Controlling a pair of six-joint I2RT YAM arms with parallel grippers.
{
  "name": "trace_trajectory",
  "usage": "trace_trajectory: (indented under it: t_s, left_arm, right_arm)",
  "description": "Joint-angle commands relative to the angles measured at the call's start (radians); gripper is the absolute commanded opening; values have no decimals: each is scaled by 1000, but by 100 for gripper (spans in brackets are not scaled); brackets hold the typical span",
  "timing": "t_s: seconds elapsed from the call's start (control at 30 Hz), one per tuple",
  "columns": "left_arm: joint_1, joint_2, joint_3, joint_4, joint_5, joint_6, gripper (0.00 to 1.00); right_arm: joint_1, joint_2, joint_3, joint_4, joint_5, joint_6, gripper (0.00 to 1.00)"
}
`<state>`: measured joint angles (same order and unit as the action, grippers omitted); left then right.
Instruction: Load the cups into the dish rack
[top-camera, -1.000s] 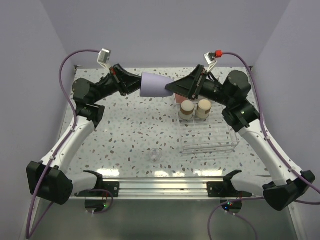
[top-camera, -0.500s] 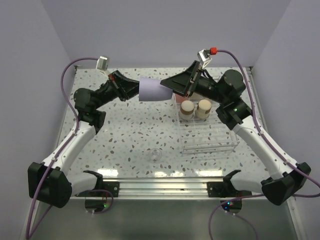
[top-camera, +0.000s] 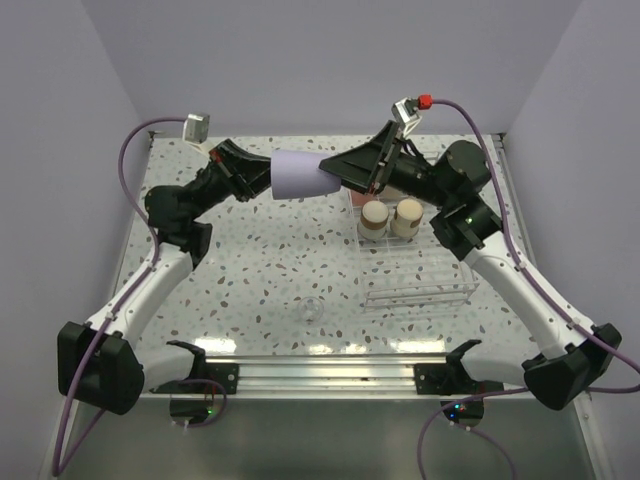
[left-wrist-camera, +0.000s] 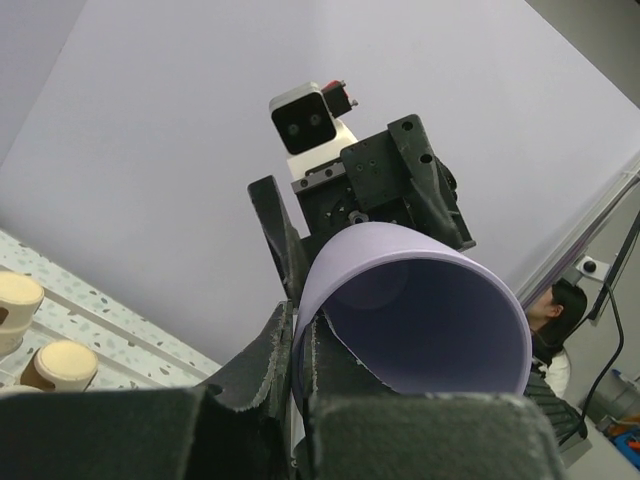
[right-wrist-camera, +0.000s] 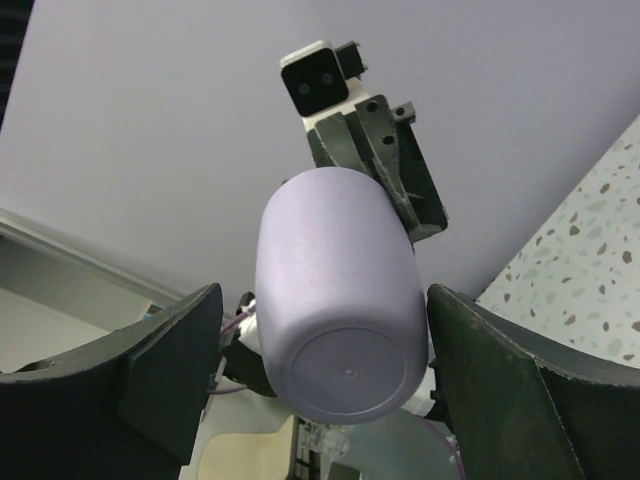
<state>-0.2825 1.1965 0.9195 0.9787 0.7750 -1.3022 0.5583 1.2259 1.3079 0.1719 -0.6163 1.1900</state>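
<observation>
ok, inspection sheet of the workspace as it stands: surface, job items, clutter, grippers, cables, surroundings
Surface: speckled table, no spills seen.
Job's things: lavender cup held sideways in the air between the arms. Beige cup and second beige cup stand at the far end of the clear dish rack. Pink-red cup behind them, mostly hidden.
Clutter: small clear object on the table left of the rack; cannot tell what it is.
Grippers: left gripper shut on the lavender cup's wall at the rim. Right gripper open, fingers either side of its closed end.
Cables: purple cables loop off both wrists, away from the cup.
Surroundings: plain walls.
</observation>
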Motion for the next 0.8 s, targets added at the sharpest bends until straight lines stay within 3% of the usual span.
trace_trajectory:
  t_s: [0.0,0.23,0.77]
  left_arm:
    - [-1,2,-8,69,-37,-20,0]
    - [-1,3,-31,64,-108,-20,0]
    - [-9,3,-31,-27,-198,49,0]
  right_arm:
    - [5,20,36,165,-8,109,86]
    - [6,70,132,101,-33,99,85]
    - [18,57,96,92,-10,97,81]
